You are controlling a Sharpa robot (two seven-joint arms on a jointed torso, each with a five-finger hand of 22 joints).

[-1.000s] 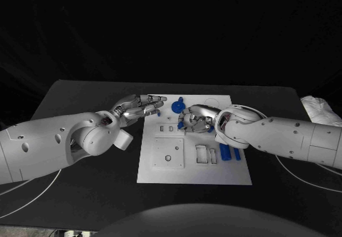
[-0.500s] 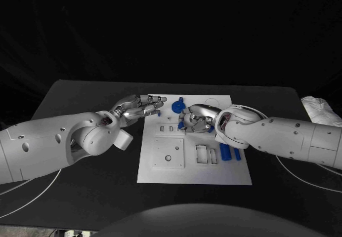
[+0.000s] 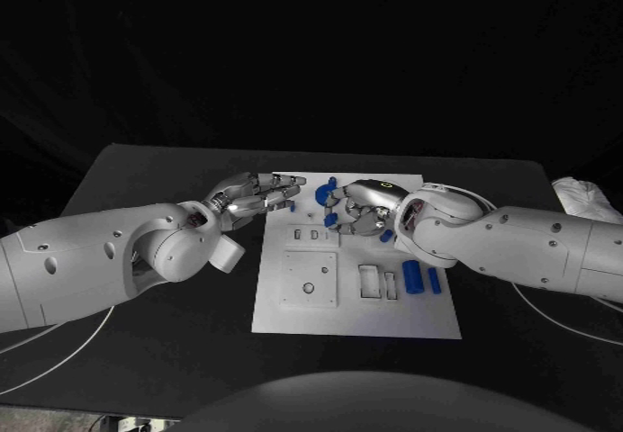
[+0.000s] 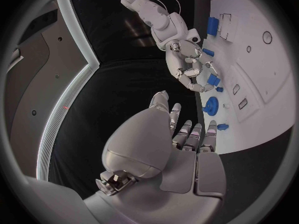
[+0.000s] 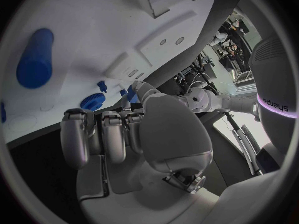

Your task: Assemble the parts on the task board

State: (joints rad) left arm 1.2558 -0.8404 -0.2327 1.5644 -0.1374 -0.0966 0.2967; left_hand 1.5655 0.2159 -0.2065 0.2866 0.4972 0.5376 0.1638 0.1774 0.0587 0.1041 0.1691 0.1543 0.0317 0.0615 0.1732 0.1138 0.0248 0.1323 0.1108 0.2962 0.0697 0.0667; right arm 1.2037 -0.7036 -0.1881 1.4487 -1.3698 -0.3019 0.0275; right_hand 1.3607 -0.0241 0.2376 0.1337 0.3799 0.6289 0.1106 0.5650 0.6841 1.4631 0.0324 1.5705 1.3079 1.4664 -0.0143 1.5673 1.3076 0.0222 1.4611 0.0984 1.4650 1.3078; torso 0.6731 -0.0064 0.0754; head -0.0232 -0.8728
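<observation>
right hand fingers curl on a small, rigid, blue part; left hand fingers spread, empty; pinch part by its sides.

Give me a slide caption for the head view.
Both hands, left hand and right hand, hover over the far end of the white task board among blue parts.

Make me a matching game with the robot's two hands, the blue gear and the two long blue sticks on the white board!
Things:
1. left hand
2. right hand
3. blue gear
4. two blue sticks

Places:
A. lying by the board's right edge
B. over the task board, blue parts under its fingers
C. at the board's far edge
D. at the board's left edge

Pairs: 1-D, 2-B, 3-C, 4-A
</observation>
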